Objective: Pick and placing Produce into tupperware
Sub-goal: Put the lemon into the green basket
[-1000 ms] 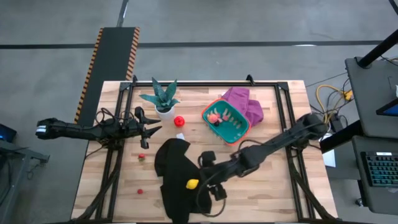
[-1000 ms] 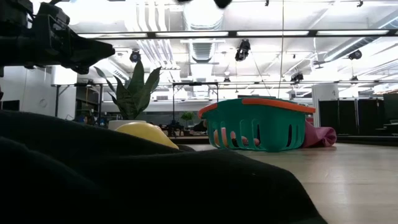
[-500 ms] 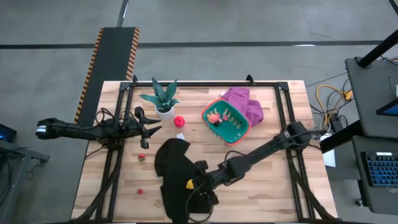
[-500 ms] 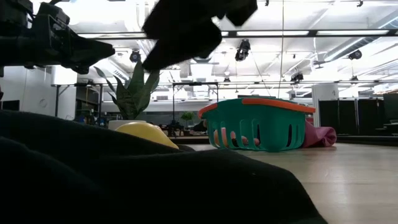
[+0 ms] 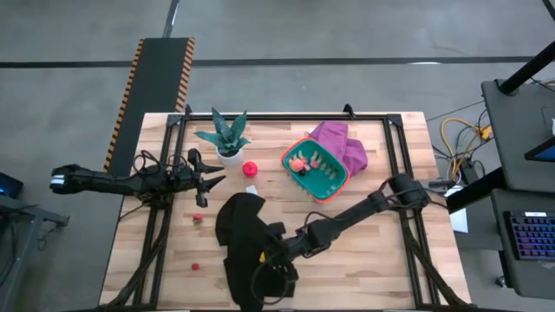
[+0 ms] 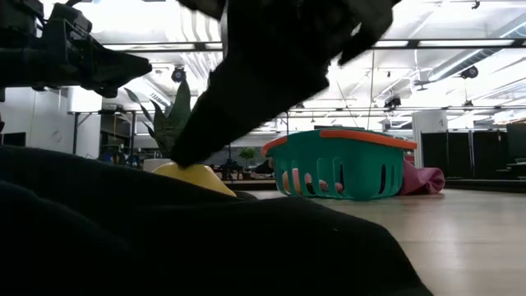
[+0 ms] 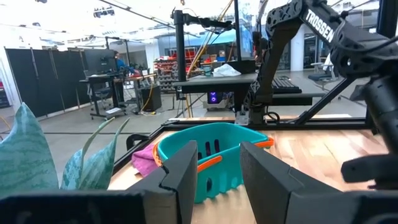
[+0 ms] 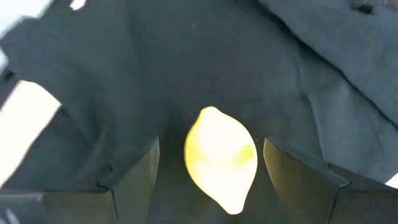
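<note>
A yellow lemon-shaped piece of produce (image 8: 221, 160) lies on a black cloth (image 5: 238, 221) near the table's front, and it also shows in the low view (image 6: 196, 175). My right gripper (image 8: 211, 180) hangs open just above it, slanting down, one finger on either side and apart from it. The teal tupperware (image 5: 317, 168) with an orange rim stands at the back right, with pink produce (image 5: 299, 163) inside. A red piece (image 5: 250, 169) lies beside the potted plant. Two small red pieces (image 5: 199, 217) (image 5: 195, 266) lie on the wood at the left. My left gripper (image 5: 213, 178) waits open at the left.
A potted green plant (image 5: 227, 139) stands at the back, left of the tupperware. A purple cloth (image 5: 343, 144) lies bunched against the tupperware's far right side. A small white scrap (image 5: 251, 189) lies in front of the red piece. Bare wood shows right of the black cloth.
My right gripper has come down toward the yellow piece on the black cloth, shifting a little toward the table's left edge. It now fills the upper middle of the low view. The yellow piece has not moved.
</note>
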Controlling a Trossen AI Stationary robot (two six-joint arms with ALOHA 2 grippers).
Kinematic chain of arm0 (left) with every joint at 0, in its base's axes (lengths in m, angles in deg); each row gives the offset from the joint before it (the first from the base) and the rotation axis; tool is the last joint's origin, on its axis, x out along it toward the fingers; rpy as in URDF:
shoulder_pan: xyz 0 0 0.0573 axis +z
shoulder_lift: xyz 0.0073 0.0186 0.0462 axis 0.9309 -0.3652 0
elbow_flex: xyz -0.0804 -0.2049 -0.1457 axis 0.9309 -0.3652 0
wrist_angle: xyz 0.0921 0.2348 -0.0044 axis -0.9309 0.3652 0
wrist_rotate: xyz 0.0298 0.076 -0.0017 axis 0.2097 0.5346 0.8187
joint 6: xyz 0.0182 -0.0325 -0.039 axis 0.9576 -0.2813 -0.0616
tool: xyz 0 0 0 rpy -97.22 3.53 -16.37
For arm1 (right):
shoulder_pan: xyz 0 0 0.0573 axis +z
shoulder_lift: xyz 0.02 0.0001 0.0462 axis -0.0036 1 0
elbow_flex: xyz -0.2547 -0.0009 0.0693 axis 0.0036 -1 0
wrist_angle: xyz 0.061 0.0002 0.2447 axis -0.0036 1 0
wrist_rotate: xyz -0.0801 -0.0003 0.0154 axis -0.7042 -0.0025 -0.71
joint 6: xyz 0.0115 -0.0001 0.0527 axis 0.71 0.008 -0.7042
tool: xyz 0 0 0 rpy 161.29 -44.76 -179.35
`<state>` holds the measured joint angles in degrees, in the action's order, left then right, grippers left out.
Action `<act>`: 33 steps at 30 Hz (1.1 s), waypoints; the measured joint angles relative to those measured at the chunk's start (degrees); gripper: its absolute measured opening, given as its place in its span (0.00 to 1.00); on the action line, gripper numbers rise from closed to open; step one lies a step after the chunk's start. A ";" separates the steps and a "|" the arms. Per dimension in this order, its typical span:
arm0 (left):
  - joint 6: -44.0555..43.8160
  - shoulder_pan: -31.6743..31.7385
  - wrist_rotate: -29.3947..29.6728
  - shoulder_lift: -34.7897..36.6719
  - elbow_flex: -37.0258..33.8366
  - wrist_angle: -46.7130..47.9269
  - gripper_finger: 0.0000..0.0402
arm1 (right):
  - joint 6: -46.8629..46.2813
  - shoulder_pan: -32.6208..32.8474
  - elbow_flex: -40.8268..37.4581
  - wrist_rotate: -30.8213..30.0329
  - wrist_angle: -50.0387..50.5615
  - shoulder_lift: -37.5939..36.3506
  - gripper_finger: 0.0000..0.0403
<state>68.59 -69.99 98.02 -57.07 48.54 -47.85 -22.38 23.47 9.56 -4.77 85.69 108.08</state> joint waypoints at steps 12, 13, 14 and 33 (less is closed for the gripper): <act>0.02 -0.02 0.00 -0.03 0.00 0.04 0.27 | 1.03 -1.11 0.00 0.50 -0.01 0.63 0.68; 0.02 -0.02 0.00 -0.03 0.00 0.04 0.27 | 1.03 -1.11 0.00 0.52 -0.05 0.63 0.67; 0.02 -0.02 0.00 -0.03 0.00 0.04 0.27 | 1.00 -1.09 -0.02 0.52 -0.12 0.63 0.66; 0.04 -0.02 0.00 -0.05 0.00 0.04 0.27 | -0.62 -0.70 -2.67 0.90 -3.31 0.70 0.63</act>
<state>68.63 -70.01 98.02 -57.12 48.54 -47.81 -23.01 22.78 6.89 -3.87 82.37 108.78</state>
